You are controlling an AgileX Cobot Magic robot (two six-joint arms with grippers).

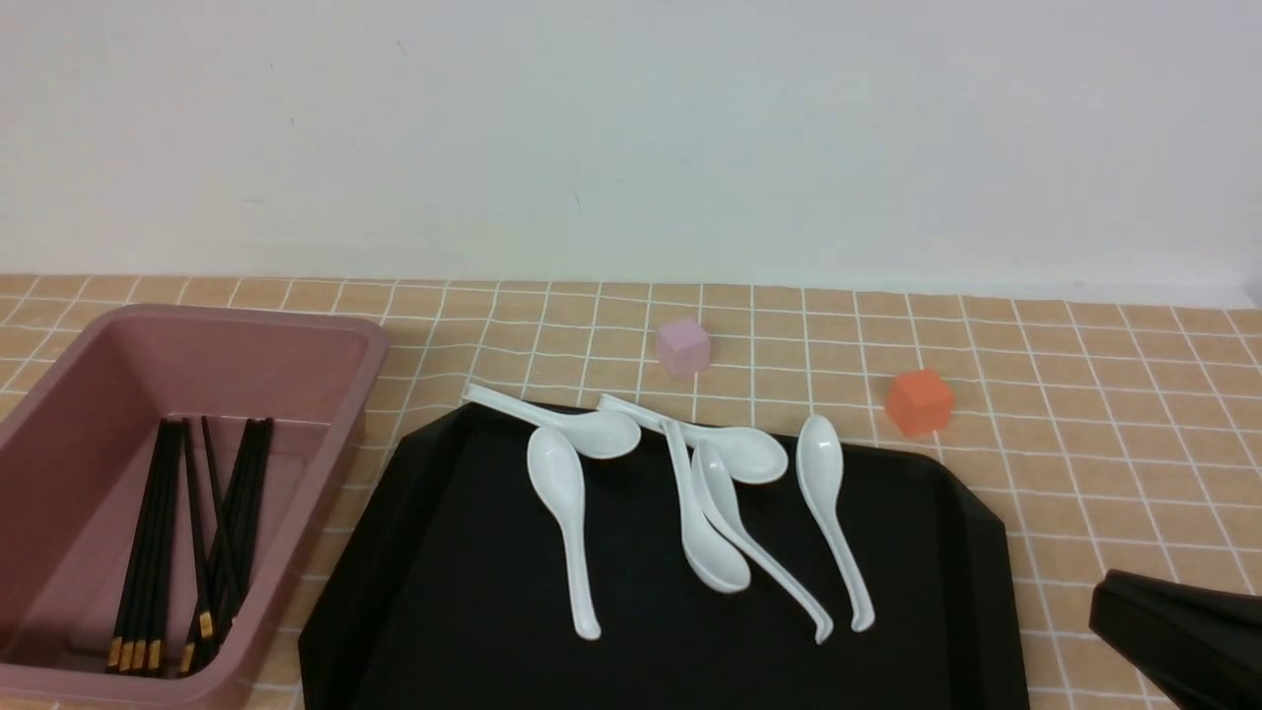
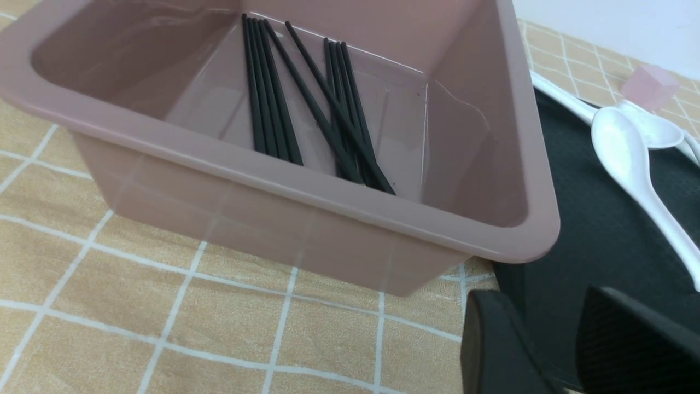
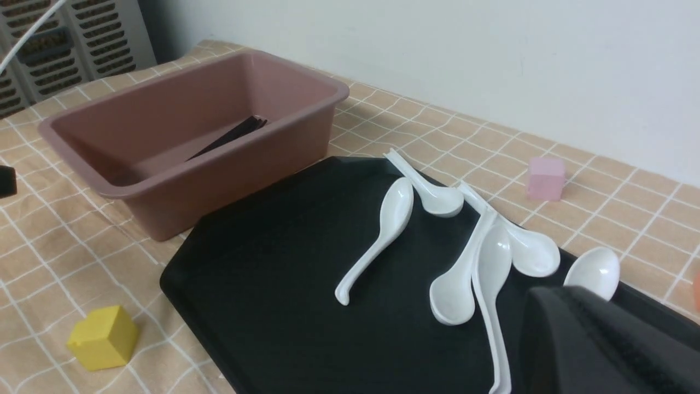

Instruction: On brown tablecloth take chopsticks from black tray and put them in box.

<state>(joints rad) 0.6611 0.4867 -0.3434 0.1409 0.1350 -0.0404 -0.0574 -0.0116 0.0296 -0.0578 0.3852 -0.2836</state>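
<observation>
1. I can't see all of the box (image 1: pixel 340 434) in my front view: its left side runs out of frame.
2. The near part of the black tray (image 1: pixel 473 611) is cut off there too.
3. The chopsticks (image 1: pixel 158 552) lie inside the box, 2 of them slanting across between bunches; they overlap too much for me to count them all. The near wall hides their gold-banded ends from my left wrist camera.
4. My left gripper (image 2: pixel 538 298) has its 2 fingers parted, with nothing between the parts I can see; the rest is out of frame.
5. My right gripper (image 3: pixel 560 295) is closed, its dark fingers blurred together; I see nothing held.
6. At the right wrist picture's edge, a dark piece (image 3: pixel 6 181) is too cropped to identify.
7. The tray carries 6 white spoons (image 1: pixel 558 483), some overlapping.
8. The brown tablecloth (image 1: pixel 1114 434) has a white grid and some ripples. On it sit 3 cubes: a pink cube (image 1: pixel 683 346), an orange cube (image 1: pixel 919 402) and a yellow cube (image 3: pixel 103 337).
9. Behind stands a pale wall (image 1: pixel 631 138), with a slatted panel (image 3: pixel 82 38) past the box.
</observation>
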